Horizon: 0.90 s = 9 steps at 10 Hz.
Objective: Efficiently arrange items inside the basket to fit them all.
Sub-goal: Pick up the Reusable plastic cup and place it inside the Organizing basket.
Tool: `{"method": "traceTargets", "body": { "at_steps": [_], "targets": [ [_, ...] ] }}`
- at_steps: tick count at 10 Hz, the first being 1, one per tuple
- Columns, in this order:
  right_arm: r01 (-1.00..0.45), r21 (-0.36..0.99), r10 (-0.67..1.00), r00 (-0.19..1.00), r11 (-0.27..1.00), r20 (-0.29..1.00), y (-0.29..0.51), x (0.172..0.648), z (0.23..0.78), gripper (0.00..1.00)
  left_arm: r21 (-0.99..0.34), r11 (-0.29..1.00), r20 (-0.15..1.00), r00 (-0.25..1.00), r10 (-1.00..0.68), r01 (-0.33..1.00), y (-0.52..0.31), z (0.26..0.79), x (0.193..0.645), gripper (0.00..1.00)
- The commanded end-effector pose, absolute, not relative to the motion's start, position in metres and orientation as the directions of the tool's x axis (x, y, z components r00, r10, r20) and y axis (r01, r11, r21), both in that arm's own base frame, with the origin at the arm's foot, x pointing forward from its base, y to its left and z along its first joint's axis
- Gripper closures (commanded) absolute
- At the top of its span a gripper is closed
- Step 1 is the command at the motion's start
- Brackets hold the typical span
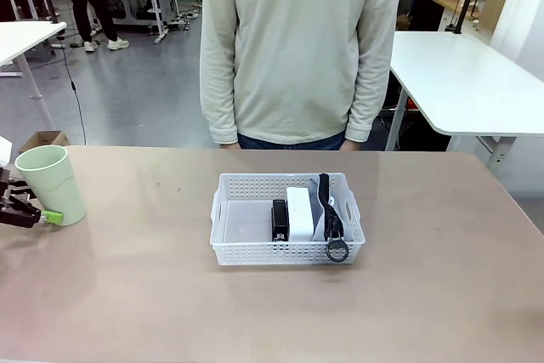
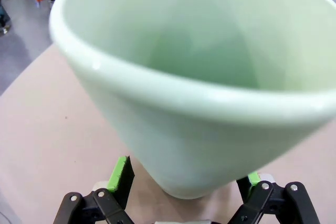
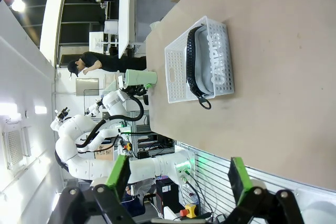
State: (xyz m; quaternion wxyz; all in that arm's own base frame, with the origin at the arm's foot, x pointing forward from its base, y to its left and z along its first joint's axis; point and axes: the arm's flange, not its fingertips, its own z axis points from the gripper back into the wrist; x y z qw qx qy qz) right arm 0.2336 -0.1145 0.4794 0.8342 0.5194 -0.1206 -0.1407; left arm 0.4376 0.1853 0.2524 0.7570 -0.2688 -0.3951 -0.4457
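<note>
Straddling the pale green cup [image 1: 53, 183] at the table's left edge with left gripper [image 1: 36, 214] spread open, not yet clamped; risks tipping it. Right gripper [image 3: 178, 179] open, well clear of basket [image 1: 286, 254].

The left gripper [image 1: 38, 214] is sitting low at the table's [image 1: 255, 312] left edge, its green-tipped fingers [image 2: 119, 174] spread wide, one on each side of the pale green cup [image 1: 53, 183]. The right gripper [image 3: 178, 174] is hanging off the table's side, fingers wide apart, with nothing between them. The person is standing behind the table, arms hanging down.
</note>
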Motion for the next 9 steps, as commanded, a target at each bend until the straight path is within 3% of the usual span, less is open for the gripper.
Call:
{"method": "traceTargets", "body": {
  "at_steps": [1, 9],
  "targets": [
    [0.087, 0.897, -0.348, 0.935, 0.433, 0.077, -0.116, 0.233, 0.478, 0.00, -0.067, 0.480, 0.880, 0.278, -0.384, 0.875, 0.187, 0.252, 0.444, 0.00],
    [0.087, 0.897, -0.348, 0.935, 0.433, 0.077, -0.116, 0.233, 0.478, 0.00, -0.003, 0.367, 0.953, 0.114, -0.281, 0.930, 0.176, 0.267, 0.427, 0.00]
  ]
}}
